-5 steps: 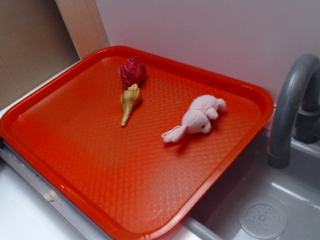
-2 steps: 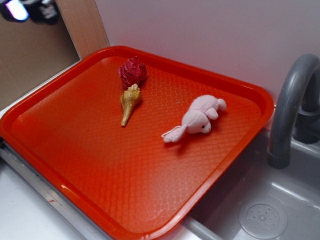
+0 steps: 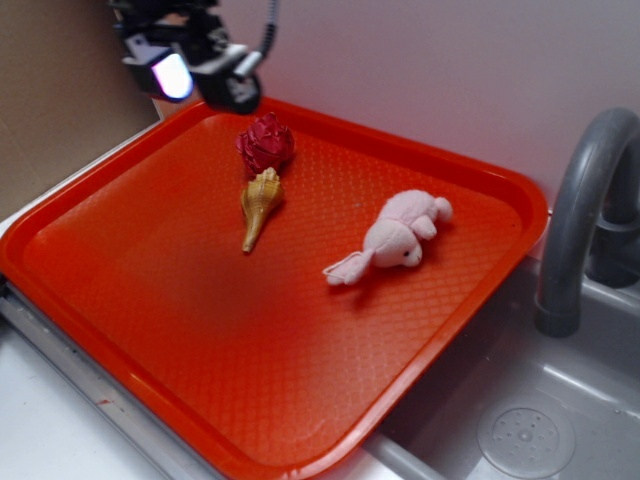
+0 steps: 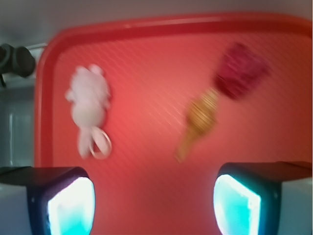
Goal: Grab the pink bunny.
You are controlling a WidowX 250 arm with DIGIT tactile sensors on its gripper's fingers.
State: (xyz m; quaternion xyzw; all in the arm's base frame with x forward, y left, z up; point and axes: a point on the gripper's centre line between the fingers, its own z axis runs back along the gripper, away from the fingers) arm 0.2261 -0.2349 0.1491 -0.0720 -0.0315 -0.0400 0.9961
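The pink bunny [image 3: 400, 236] lies on its side on the right half of the red tray [image 3: 180, 300], one ear stretched toward the tray's middle. In the wrist view the pink bunny [image 4: 89, 105] shows blurred at upper left. My gripper [image 3: 200, 72] hovers high over the middle of the tray, well away from the bunny. Its jaws stand wide apart with nothing between them, and the gripper [image 4: 154, 203] frames bare tray in the wrist view.
A dark red ruffled ball [image 3: 265, 143] and a tan conch shell [image 3: 258, 205] lie near the tray's back left. A grey faucet [image 3: 585, 200] and sink [image 3: 520, 420] stand to the right. A white wall runs behind.
My gripper has come into the exterior view from the upper left and moved right, over the middle of the tray. The bunny, ball and shell have not moved.
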